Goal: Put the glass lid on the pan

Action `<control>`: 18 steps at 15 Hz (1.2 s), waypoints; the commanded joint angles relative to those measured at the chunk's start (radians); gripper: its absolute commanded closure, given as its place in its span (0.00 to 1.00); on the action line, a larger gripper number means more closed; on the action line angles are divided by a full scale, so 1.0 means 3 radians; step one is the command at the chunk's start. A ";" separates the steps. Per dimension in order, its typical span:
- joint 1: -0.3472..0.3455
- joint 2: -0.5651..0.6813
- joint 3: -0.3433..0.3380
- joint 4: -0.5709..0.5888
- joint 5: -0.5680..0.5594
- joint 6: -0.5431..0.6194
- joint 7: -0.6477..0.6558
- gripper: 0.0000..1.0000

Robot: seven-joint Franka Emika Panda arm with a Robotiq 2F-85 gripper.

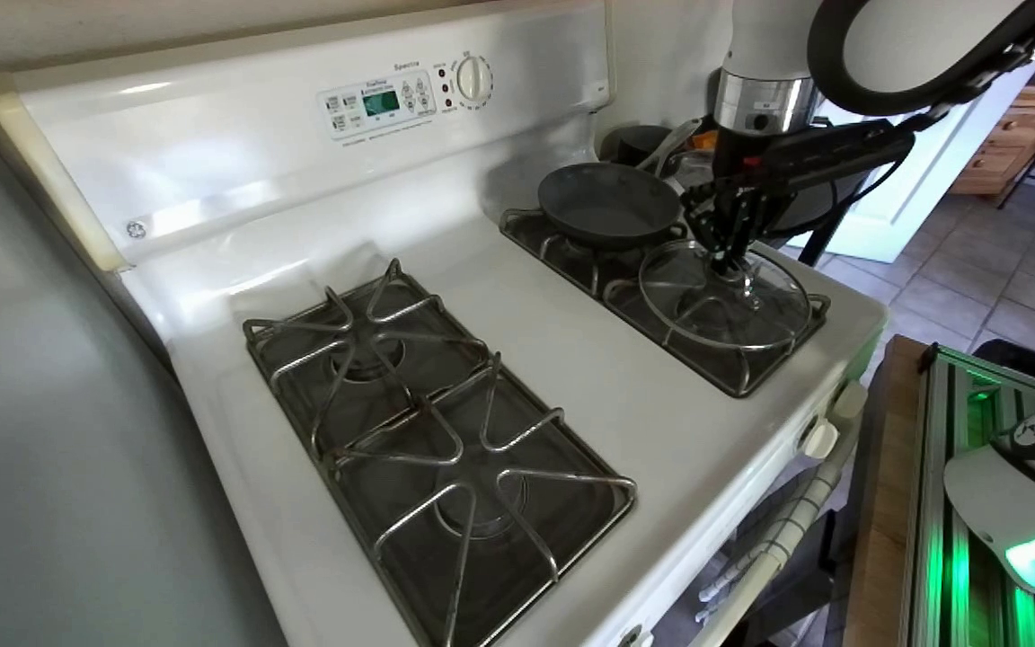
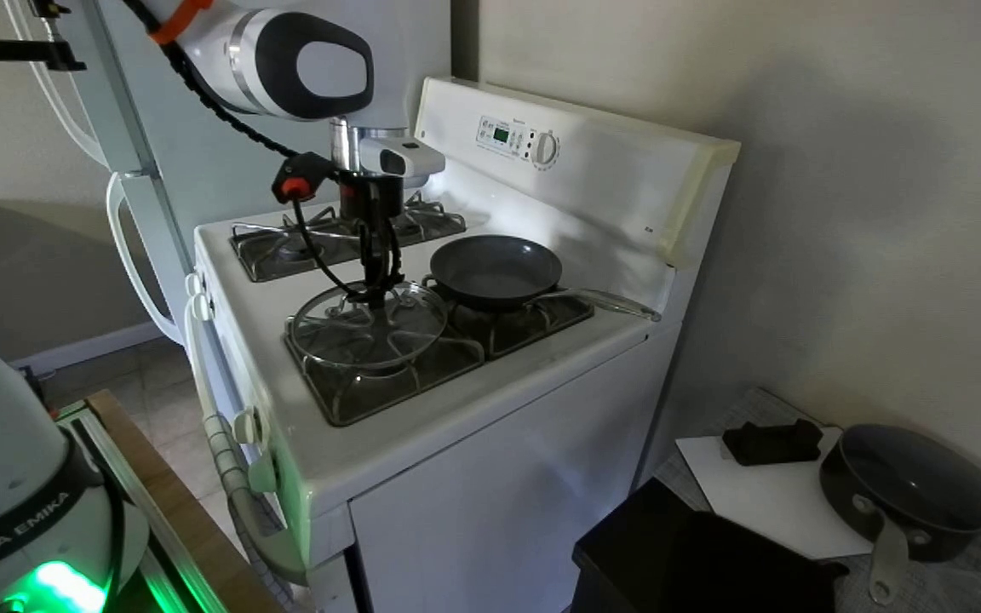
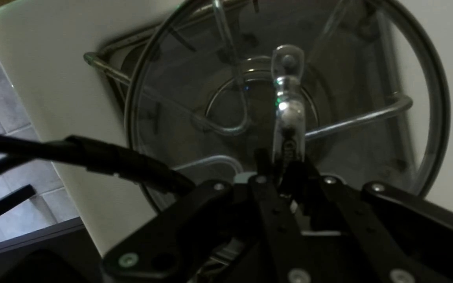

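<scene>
On the white Spectra gas range (image 1: pixel 553 337), the dark frying pan (image 1: pixel 609 205) sits uncovered at the back, the glass lid (image 1: pixel 717 310) is at the front, and the 2-fingered gripper (image 3: pixel 284 168) is clamped on the lid's silvery handle (image 3: pixel 288 114): the grasp looks made, but next should come an opening of the gripper, leaving the lid on the front burner.

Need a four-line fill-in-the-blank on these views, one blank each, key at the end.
1. The gripper holds the glass lid by its ____.
2. Of the glass lid and the pan, the one nearer the digital display is the ____.
3. The light on the robot's base glows ____.
4. In an exterior view, the flat sheet by the saucepan is ____ in colour.

Missing words: handle; pan; green; white.
</scene>
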 commanded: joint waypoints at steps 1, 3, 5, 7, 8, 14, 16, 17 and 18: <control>0.0050 -0.0003 -0.0008 0.0017 0.0028 0.0041 0.0060 0.98; 0.0047 0.0015 -0.0005 0.0042 0.0005 0.0013 0.0058 0.98; 0.0055 0.0023 -0.0005 0.0051 0.0011 -0.0002 0.0050 0.64; 0.0069 -0.0024 -0.0007 0.0045 0.0027 0.0007 0.0032 0.50; 0.0074 -0.0058 -0.0005 0.0051 0.0019 -0.0007 0.0034 0.40; 0.0174 -0.0147 -0.0021 0.0067 0.0130 -0.0241 -0.0200 0.00; 0.0196 -0.0152 -0.0012 0.0066 0.0147 -0.0346 -0.0266 0.00; 0.0198 -0.0140 -0.0002 0.0073 0.0137 -0.0384 -0.0258 0.00; 0.0206 -0.0126 -0.0003 0.0085 0.0148 -0.0420 -0.0263 0.20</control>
